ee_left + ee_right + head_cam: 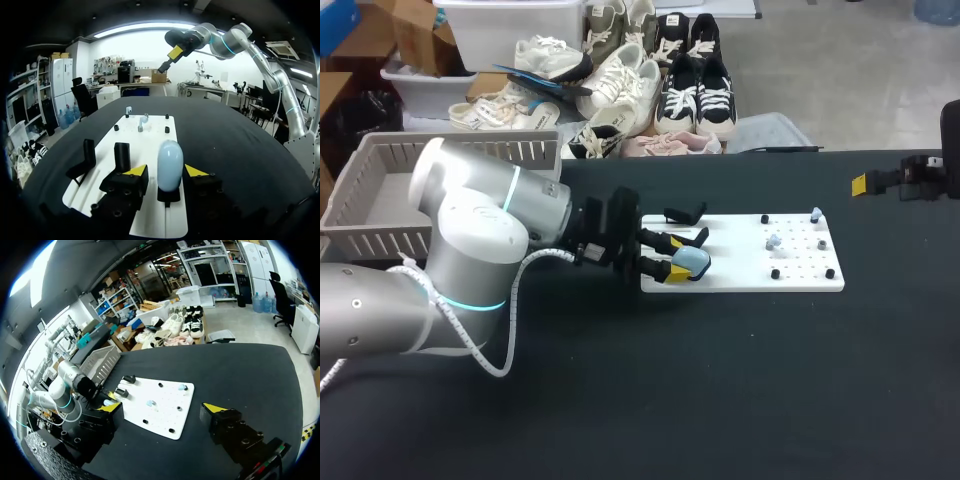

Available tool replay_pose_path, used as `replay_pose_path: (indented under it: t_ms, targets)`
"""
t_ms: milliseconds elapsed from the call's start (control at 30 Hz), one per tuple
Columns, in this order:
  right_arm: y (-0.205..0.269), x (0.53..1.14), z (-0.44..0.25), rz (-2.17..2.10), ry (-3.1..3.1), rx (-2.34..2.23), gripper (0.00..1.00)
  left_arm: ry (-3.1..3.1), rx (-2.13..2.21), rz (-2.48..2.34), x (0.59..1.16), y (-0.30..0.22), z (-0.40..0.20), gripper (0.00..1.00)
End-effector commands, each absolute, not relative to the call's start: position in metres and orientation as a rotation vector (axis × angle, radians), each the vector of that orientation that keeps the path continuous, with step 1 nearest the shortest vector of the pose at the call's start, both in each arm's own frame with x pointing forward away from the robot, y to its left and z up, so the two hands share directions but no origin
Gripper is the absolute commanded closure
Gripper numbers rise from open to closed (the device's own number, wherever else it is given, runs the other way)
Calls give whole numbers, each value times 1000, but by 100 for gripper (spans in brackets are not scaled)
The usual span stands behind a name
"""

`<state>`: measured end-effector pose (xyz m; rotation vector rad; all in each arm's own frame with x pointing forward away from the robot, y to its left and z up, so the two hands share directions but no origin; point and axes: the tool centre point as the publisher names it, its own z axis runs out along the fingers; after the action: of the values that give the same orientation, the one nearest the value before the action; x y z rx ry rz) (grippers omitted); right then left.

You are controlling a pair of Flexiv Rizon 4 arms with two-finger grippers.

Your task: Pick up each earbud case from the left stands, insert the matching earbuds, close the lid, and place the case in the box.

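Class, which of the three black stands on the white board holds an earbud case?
The stand inside the left gripper: it alone carries the light blue case. The other two stands are empty.

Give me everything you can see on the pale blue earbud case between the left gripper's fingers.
The earbud case is a smooth, pale blue, rounded oval, glossy like plastic, and its lid looks shut. It stands upright on a small black stand at the end of the white board nearest the left arm. The left gripper straddles it, one finger to each side, and I cannot tell whether they make contact. Nothing else touches it.
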<state>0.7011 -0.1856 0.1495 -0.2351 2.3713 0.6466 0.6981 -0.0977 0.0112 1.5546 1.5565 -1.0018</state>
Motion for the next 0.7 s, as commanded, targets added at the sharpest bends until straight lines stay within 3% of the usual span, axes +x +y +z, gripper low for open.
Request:
replay_pose_path:
  t_ms: [33,700]
  targets:
    - [-186,701,150,647,2372,-236,0,1550,1554,-1006,698,-97,10,54]
    - [-186,701,150,647,2372,-236,0,1545,1560,-1015,696,-100,12,65]
